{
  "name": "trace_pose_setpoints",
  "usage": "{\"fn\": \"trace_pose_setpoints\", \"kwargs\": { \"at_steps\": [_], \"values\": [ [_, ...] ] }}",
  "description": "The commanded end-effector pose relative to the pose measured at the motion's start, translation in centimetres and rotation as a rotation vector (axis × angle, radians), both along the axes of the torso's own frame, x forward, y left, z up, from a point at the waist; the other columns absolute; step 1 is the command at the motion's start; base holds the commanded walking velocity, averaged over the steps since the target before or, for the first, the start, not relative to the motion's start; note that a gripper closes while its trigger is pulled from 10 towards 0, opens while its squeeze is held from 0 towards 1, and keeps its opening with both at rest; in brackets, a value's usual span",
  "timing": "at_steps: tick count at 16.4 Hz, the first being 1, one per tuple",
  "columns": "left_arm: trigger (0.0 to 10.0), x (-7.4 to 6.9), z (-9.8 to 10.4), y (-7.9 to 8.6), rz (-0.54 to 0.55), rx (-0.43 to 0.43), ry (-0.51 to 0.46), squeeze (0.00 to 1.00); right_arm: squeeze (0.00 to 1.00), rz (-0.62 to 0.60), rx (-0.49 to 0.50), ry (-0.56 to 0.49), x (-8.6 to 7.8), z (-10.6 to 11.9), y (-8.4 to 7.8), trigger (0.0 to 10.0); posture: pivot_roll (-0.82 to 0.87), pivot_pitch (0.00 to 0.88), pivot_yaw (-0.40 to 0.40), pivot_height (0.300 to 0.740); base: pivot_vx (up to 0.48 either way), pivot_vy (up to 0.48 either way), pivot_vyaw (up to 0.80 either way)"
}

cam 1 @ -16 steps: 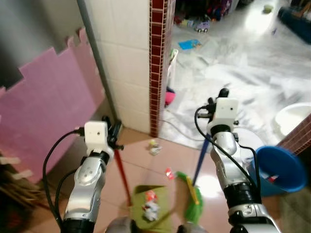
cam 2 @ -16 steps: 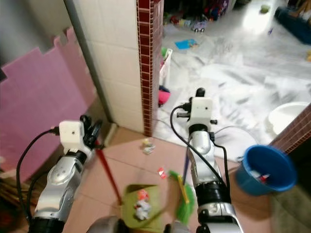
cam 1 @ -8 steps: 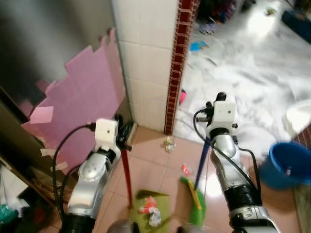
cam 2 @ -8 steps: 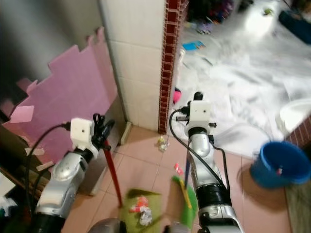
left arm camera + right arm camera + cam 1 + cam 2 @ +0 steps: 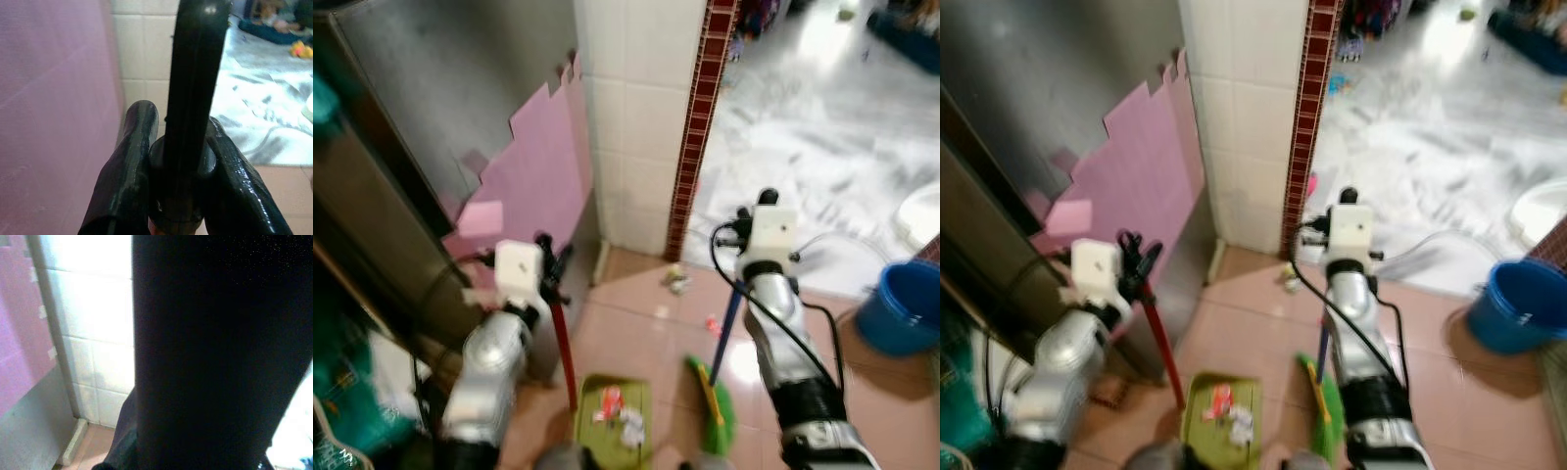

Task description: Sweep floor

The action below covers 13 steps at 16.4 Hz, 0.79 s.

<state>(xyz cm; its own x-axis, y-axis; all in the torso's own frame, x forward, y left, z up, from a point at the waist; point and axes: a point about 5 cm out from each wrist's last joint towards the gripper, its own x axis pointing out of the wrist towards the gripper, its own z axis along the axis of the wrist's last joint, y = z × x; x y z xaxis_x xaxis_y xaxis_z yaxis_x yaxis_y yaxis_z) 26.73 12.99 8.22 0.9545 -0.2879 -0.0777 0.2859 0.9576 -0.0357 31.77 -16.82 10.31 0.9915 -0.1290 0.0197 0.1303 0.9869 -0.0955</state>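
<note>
My left gripper (image 5: 551, 272) is shut on the red handle (image 5: 564, 352) of a green dustpan (image 5: 636, 443) that rests on the floor in front of me, with bits of litter (image 5: 613, 403) in it. In the left wrist view both fingers (image 5: 128, 171) clamp the handle's black end (image 5: 190, 112). My right gripper (image 5: 741, 237) is shut on the blue handle (image 5: 730, 318) of a broom, whose green head (image 5: 713, 409) rests on the floor beside the dustpan. A crumpled wrapper (image 5: 675, 281) and a red scrap (image 5: 713, 323) lie on the pink tiles ahead.
A white tiled pillar with a red brick strip (image 5: 697, 127) stands ahead, a pink foam panel (image 5: 540, 166) against a metal cabinet (image 5: 401, 166) to the left. A blue bucket (image 5: 901, 308) stands at the right. A white marble floor (image 5: 822, 127) opens beyond the pillar.
The whole picture has shifted: the camera has turned left, bringing the metal cabinet into view. Both grippers keep the same hold on dustpan and broom.
</note>
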Motion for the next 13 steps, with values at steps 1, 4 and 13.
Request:
{"fn": "trace_pose_setpoints", "kwargs": {
  "at_steps": [1,4,13],
  "values": [
    [10.0,0.3,1.1,-1.0,-0.032,-0.027,-0.048,0.0,0.0,-0.024,-0.024,-0.016,0.1,0.6,-0.9,10.0,0.01,0.0,0.034,0.74,0.0,0.0,-0.8],
    [10.0,0.5,1.1,-1.2,-0.036,-0.039,-0.04,0.0,0.0,-0.021,-0.018,-0.001,0.1,0.5,-0.7,10.0,0.01,0.0,0.029,0.74,0.0,0.0,-0.8],
    [10.0,2.1,0.3,1.6,0.372,-0.01,-0.053,0.0,0.0,-0.008,0.083,0.05,0.6,0.5,-0.1,10.0,0.01,0.0,0.016,0.74,0.0,0.0,-0.32]
  ]
}}
